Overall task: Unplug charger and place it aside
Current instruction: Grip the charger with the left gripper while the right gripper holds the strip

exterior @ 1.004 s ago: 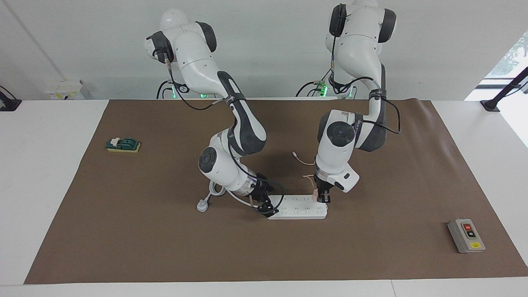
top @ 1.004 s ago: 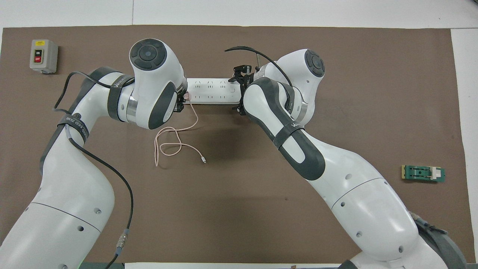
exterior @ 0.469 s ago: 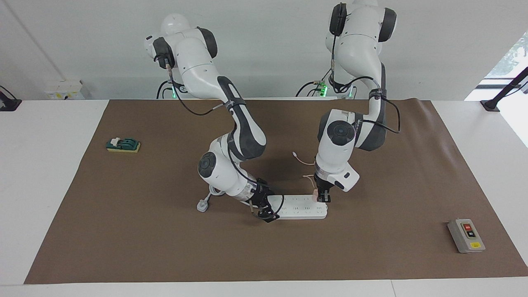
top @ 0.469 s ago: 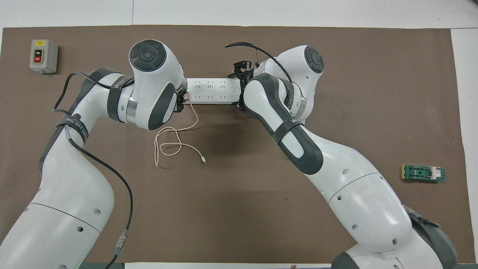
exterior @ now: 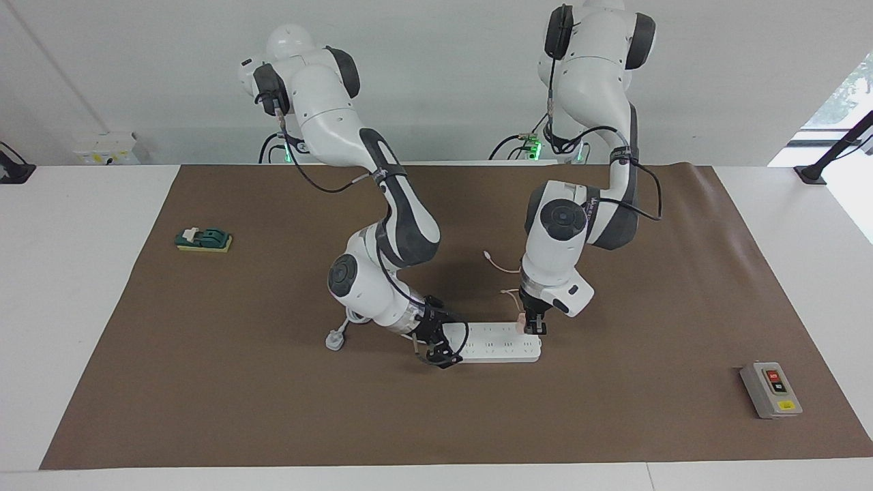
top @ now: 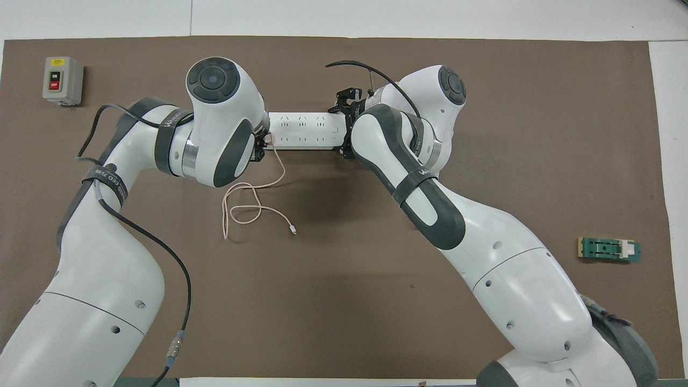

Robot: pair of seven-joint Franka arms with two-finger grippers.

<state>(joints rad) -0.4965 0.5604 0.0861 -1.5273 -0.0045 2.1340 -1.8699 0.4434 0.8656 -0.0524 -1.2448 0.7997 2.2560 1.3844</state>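
The charger (exterior: 522, 320), a small pale pink cube, sits plugged into the long white power strip (exterior: 498, 342) at the strip's end toward the left arm. My left gripper (exterior: 533, 327) comes straight down on the charger (top: 269, 139) and is shut on it. Its thin pink cable (top: 252, 214) curls over the mat nearer to the robots. My right gripper (exterior: 443, 351) is down at the strip's other end (top: 306, 129), straddling it.
The strip's white cord and plug (exterior: 334, 339) lie beside the right arm's wrist. A grey switch box (exterior: 771, 390) sits toward the left arm's end of the brown mat (exterior: 614, 423). A small green part (exterior: 203, 239) lies toward the right arm's end.
The right arm's upper links have shifted only a little and its gripper has settled slightly along the strip's end. The left gripper and the charger have not moved.
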